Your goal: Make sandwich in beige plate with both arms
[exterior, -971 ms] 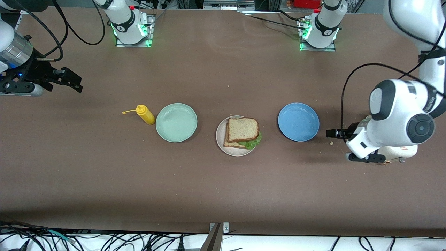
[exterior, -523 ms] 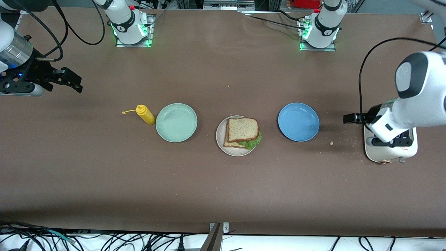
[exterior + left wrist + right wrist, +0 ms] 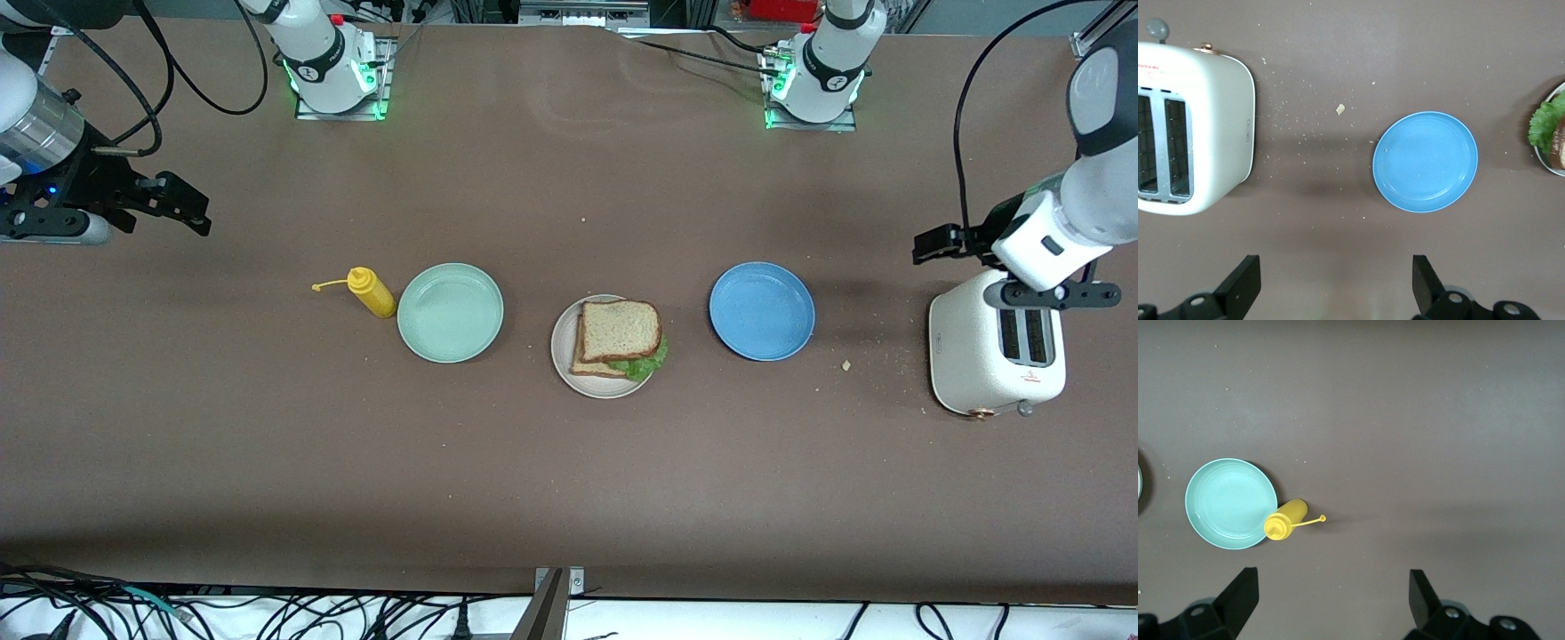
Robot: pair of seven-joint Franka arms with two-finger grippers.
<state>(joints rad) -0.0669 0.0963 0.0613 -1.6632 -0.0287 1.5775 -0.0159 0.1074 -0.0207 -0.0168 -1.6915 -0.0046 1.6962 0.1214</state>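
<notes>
The sandwich [image 3: 619,336] lies on the beige plate [image 3: 562,354] at the table's middle: two toasted slices with green lettuce [image 3: 642,364] sticking out at one corner. Its lettuce edge [image 3: 1542,124] also shows in the left wrist view. My left gripper [image 3: 1336,287] hangs open and empty high over the table, between the toaster and the blue plate. At the right arm's end of the table my right gripper [image 3: 1333,603] waits open and empty, high over bare table beside the yellow bottle.
A blue plate [image 3: 762,311] sits empty beside the sandwich toward the left arm's end, with a white toaster [image 3: 996,356] past it and crumbs [image 3: 845,365] between. Toward the right arm's end are a mint-green plate [image 3: 450,312] and a yellow squeeze bottle [image 3: 372,292].
The left arm has lifted and swung away from the front camera toward its end of the table, uncovering the toaster. The right arm and the sandwich have not moved.
</notes>
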